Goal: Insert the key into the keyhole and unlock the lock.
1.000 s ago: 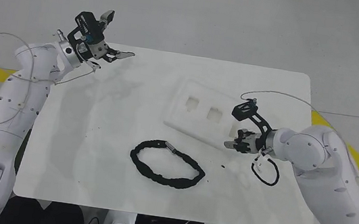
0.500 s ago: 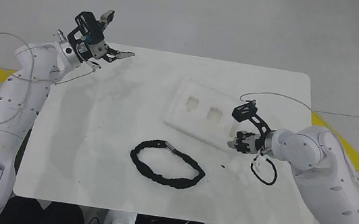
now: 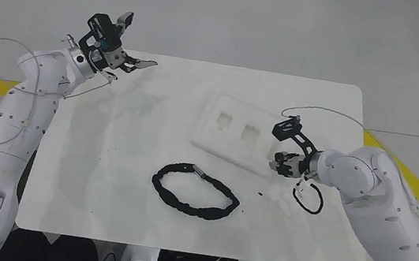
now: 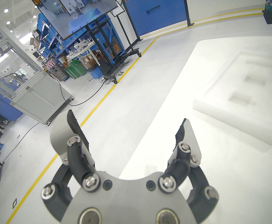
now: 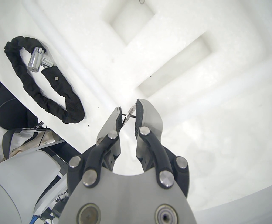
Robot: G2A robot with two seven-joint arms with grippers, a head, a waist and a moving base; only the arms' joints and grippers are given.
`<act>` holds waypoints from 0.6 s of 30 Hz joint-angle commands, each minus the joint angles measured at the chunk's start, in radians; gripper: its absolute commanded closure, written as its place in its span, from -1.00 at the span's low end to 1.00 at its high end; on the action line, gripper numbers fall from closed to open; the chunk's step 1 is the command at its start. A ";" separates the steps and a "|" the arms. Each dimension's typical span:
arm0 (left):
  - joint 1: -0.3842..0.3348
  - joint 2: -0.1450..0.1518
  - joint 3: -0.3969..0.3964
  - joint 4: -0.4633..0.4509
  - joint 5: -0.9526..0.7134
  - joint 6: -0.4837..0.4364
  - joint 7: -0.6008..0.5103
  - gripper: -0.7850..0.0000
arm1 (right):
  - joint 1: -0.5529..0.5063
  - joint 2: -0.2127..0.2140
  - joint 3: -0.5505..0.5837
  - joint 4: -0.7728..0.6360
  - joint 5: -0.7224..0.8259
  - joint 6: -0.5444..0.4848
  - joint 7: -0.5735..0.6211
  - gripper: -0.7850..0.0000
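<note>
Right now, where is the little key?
In the right wrist view, the key is pinched in the right gripper, over the edge of the foam tray, apart from the chain lock.

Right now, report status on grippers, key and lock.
Right gripper shut on key beside foam tray. Left gripper open, empty, at table's corner. Lock on table, apart from key. Tray's edge near the path.

Right pincer, gripping key, edged toward tray
</note>
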 commanded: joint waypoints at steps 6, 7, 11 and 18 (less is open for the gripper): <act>0.000 0.000 0.000 0.000 0.000 0.000 0.000 -1.00 | 0.001 0.002 0.002 0.006 -0.009 0.000 -0.004 1.00; 0.000 0.000 0.000 0.000 0.000 0.000 0.000 -1.00 | 0.001 0.002 0.003 0.006 -0.010 0.000 -0.005 1.00; 0.000 0.000 0.000 0.000 0.000 0.000 0.000 -1.00 | 0.004 0.004 0.008 0.003 -0.017 -0.002 -0.005 1.00; 0.000 0.000 0.000 0.000 0.000 0.000 0.000 -1.00 | 0.004 0.006 0.011 0.002 -0.009 -0.006 -0.003 -0.35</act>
